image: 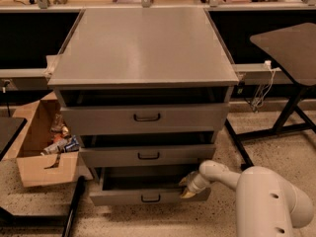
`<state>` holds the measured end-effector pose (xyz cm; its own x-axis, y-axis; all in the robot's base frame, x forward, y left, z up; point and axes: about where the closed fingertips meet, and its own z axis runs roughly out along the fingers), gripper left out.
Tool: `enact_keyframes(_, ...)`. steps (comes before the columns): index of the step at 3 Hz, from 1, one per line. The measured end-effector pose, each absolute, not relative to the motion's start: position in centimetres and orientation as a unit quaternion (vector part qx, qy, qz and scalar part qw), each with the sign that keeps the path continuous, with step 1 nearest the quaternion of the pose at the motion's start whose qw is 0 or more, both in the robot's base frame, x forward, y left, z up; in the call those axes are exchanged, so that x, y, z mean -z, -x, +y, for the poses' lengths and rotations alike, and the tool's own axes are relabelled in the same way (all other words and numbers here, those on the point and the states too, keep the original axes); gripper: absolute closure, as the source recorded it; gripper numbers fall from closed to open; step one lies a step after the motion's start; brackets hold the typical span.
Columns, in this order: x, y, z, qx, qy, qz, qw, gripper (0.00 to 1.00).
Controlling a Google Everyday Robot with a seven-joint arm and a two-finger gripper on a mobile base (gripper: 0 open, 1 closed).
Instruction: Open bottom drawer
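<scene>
The bottom drawer [123,197] is the lowest, slimmest grey front of the grey cabinet [143,48], with a small dark loop handle [150,198]. It stands pulled out a little, with a dark gap above its front panel. My gripper [187,187] is at the drawer's right end, its yellowish fingertips [187,194] at the top edge of the front panel. My white arm [266,201] reaches in from the lower right.
The middle drawer [148,155] and the top drawer [145,117] sit above, both slightly out. An open cardboard box [42,149] with clutter stands on the floor at left. A dark table [289,46] with metal legs stands at right. A counter runs behind.
</scene>
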<state>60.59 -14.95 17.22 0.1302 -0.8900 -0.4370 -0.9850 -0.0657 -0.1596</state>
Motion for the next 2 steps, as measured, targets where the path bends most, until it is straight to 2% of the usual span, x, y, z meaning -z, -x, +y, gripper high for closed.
enact_keyframes(1, -17.22, -60.59, -14.95, -0.112, 0.721, 0.65, 0.212, 0.86)
enact_keyframes(2, -17.21, -60.59, -14.95, -0.112, 0.721, 0.65, 0.212, 0.62)
